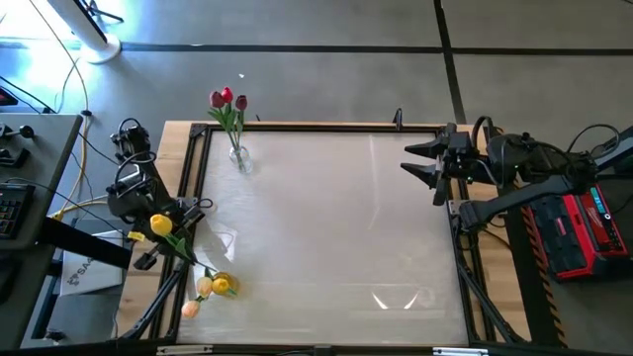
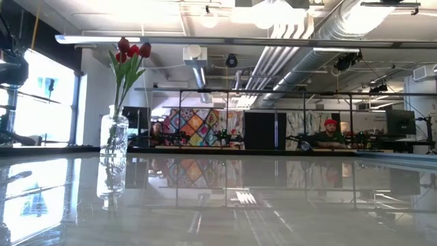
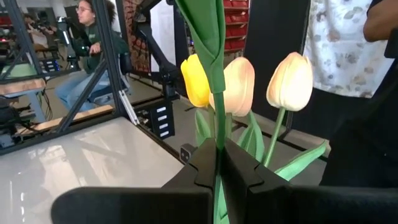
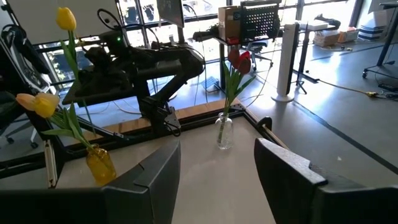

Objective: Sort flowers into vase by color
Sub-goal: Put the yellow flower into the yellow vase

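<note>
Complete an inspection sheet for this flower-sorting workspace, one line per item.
Surface: glossy pale table, dark frame.
Job's things: clear glass vase with red and maroon tulips; yellow glass vase with yellow and cream tulips at the left edge; yellow tulip on a green stem held up.
Clutter: nothing seen.
Grippers: left gripper shut on the stem; right gripper open, at the right edge.
Cables: yellow cable left of the table.
Surroundings: people seated beyond the table.

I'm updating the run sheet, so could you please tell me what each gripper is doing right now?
Left gripper: closed on the stem of a yellow tulip.
Right gripper: open, holding nothing.
</note>
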You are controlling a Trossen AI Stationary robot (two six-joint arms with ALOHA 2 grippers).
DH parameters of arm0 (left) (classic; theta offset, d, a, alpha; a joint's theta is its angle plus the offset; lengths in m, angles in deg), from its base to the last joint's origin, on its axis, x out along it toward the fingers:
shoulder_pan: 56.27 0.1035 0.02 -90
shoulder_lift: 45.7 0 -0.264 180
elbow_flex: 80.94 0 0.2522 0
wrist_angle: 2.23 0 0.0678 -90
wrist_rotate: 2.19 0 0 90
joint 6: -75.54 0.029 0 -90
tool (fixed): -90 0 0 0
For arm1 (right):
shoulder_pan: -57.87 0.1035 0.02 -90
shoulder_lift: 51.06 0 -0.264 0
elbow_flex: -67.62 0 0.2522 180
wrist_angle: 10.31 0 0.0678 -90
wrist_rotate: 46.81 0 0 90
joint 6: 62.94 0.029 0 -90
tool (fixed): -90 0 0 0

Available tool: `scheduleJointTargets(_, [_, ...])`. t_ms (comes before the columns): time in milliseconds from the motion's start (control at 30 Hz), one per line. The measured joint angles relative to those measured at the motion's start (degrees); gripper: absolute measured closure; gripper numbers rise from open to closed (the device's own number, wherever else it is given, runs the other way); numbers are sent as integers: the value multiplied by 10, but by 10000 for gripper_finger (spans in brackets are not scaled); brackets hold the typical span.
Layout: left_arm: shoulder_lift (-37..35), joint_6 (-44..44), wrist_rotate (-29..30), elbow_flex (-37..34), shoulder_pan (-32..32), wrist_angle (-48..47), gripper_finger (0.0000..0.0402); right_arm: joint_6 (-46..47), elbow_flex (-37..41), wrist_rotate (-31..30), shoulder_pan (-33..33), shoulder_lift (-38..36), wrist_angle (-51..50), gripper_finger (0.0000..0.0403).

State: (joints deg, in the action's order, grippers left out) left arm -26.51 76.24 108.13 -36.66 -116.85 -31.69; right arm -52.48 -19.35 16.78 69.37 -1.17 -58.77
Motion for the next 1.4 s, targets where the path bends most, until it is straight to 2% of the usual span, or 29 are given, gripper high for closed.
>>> scheduleJointTargets(233, [-4,-4,1,-2,0,4,401,0,0,0,0,0,0,208])
scheduleJointTargets(500, [-5,-11,-5,-80,0,134,401,0,0,0,0,0,0,208])
scheduleJointTargets(1000, [-5,-1,8,-82,0,133,401,0,0,0,0,0,0,208])
scheduleJointTargets(1133, [-5,0,29,-82,0,114,401,0,0,0,0,0,0,208])
scheduleJointTargets(1400, [-5,-5,27,-82,0,79,401,0,0,0,0,0,0,208])
